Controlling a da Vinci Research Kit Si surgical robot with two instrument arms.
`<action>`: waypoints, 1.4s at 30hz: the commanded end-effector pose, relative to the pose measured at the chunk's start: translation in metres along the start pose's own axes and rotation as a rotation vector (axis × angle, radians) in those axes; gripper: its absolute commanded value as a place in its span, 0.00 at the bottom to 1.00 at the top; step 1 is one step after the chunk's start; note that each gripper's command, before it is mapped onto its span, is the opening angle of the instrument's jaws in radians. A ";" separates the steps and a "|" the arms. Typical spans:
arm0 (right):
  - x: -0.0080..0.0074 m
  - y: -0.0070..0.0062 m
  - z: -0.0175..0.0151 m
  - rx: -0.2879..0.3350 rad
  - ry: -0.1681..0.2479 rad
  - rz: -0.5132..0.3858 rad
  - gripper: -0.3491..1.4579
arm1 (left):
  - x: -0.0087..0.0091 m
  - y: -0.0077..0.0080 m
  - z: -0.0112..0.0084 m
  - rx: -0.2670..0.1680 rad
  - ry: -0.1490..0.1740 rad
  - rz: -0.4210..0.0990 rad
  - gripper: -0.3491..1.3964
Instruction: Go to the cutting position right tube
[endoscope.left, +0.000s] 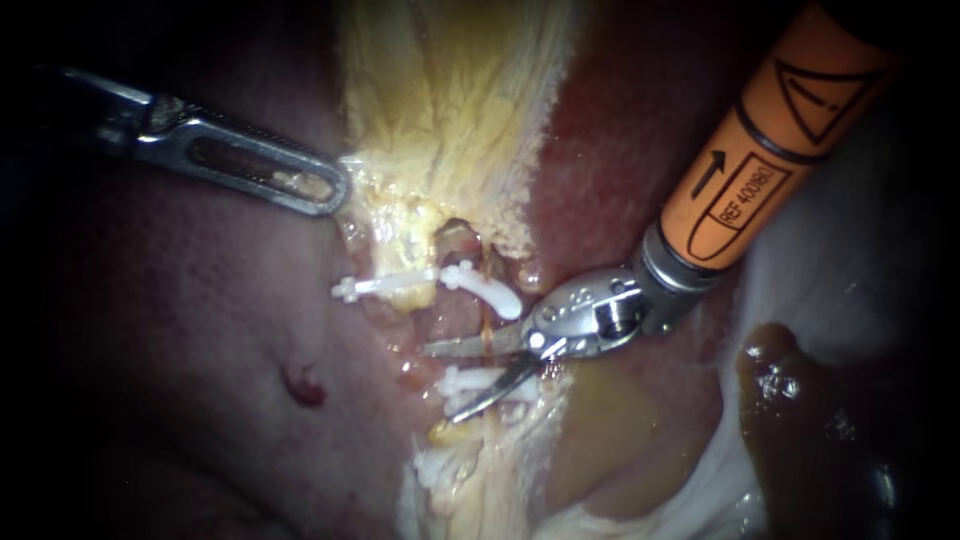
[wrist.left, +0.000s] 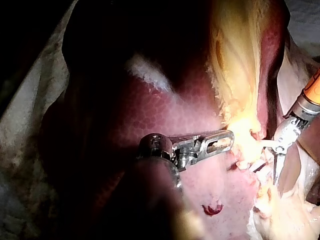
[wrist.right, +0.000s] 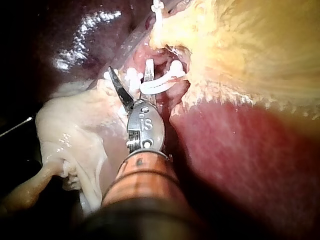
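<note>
While left instrument (endoscope.left: 333, 191) hand clamps yellow tissue (endoscope.left: 435, 110), right instrument (endoscope.left: 445, 380) hand gapes leftward across vertical tube (endoscope.left: 487, 325).

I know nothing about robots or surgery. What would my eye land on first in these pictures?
Probably the bright orange sleeve of the right instrument, which comes in from the upper right. Its two metal blades stand open at a thin tube among small white clips. Next comes the pale yellow tissue running down the middle, with the left instrument reaching its edge from the left.
</note>
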 end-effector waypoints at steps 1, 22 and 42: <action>0.0001 0.0001 0.0001 0.000 0.007 0.004 0.86 | 0.0000 0.0000 0.0000 -0.001 0.000 0.000 0.00; 0.0024 -0.0011 0.0006 0.013 0.066 0.039 0.89 | 0.0000 0.0001 0.0001 -0.001 0.000 0.000 0.00; 0.0057 -0.0032 -0.0013 0.087 0.098 0.052 0.86 | 0.0000 0.0002 0.0000 0.000 0.001 0.001 0.00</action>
